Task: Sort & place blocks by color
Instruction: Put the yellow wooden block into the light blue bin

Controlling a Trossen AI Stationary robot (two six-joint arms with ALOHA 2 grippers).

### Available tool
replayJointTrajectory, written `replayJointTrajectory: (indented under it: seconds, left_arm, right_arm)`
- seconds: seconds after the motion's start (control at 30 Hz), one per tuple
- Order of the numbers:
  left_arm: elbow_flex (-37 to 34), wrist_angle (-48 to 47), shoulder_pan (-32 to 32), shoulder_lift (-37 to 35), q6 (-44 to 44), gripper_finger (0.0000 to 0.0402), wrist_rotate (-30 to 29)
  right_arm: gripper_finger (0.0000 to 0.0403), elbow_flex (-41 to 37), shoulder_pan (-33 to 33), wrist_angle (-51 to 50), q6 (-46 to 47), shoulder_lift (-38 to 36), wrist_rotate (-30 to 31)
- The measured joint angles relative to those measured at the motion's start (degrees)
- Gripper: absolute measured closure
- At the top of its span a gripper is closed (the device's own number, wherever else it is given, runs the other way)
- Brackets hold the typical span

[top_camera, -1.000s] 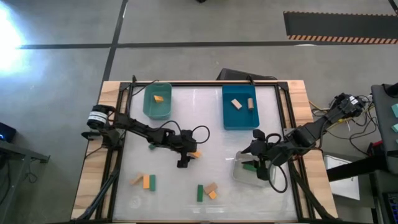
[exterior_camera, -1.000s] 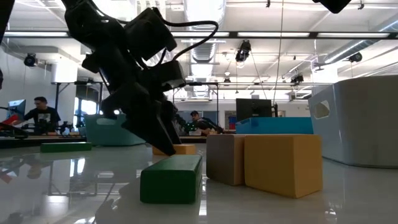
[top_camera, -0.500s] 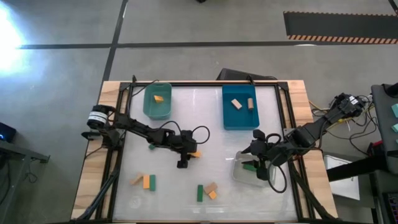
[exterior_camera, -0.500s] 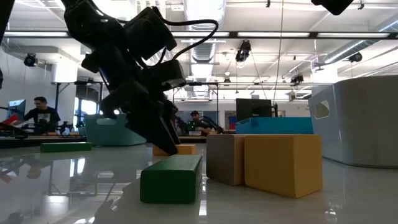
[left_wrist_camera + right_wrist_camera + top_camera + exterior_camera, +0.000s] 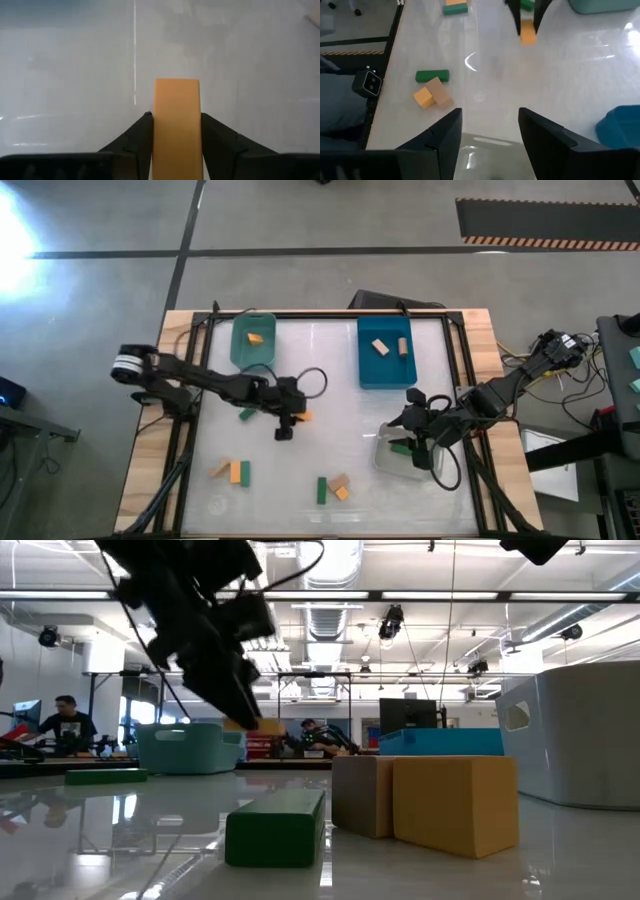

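The left gripper (image 5: 297,417) has its jaws clamped on an orange block (image 5: 176,125), one dark finger (image 5: 135,137) pressed flat against each long side, so the gap between them is only the block's width. In the low view the block (image 5: 244,724) hangs clear of the glossy white bench (image 5: 340,400), held up in front of the teal bin (image 5: 190,748). From above, the gripper sits near the middle of the bench, between the teal bin (image 5: 240,352) and the loose blocks along the near edge.

The right gripper (image 5: 402,442) rests over the clear bin (image 5: 382,460) at the right side of the bench, its jaws partly open, with nothing between its fingers (image 5: 445,137). A dark green block (image 5: 400,447) lies in that bin.

The blocks are plain rectangular bricks with matte faces and square edges. One orange block (image 5: 255,338) lies in the teal bin, and two pale tan blocks (image 5: 381,347) lie in the blue bin (image 5: 366,372). A dark green block (image 5: 247,414) lies just beside the left arm. On the near-left lie a tan, an orange and a green block (image 5: 245,473) close together; near the middle a green block (image 5: 277,826), a tan block (image 5: 362,794) and an orange block (image 5: 455,803) sit touching
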Motion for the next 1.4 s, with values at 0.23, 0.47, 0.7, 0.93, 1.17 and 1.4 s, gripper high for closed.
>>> replayJointTrajectory:
  seconds: [0.23, 0.47, 0.7, 0.93, 1.17, 1.4]
  left_arm:
    - [3.03, -14.88, 5.75, -10.06, -0.04, 0.0286, -7.1]
    - [9.12, -30.8, 13.46, -12.98, 1.64, 0.0286, -12.99]
    - [10.71, -37.33, 23.98, -11.57, 6.27, 0.0286, -12.98]
    - [10.67, -38.81, 36.13, -8.15, 7.95, 0.0286, -11.56]
    - [11.83, -37.6, 44.02, -2.3, 7.5, 0.0286, -9.83]
    - [12.51, -34.45, 45.06, 3.72, 7.69, 0.0286, -8.07]
  right_arm:
    - [0.0216, -0.04, 0.0, 0.02, -1.88, 0.0, 2.74]
    - [0.0216, -0.04, 0.02, 0.07, -1.94, 0.0, 2.76]
    - [0.0216, -0.04, 0.02, 0.03, -1.95, 0.0, 2.76]
    - [0.0216, -0.04, 0.02, 0.03, -2.61, 0.0, 2.75]
    - [0.0216, -0.04, 0.02, 0.03, -3.9, 0.0, 2.78]
    - [0.0216, -0.04, 0.02, 0.03, -4.04, 0.0, 2.78]
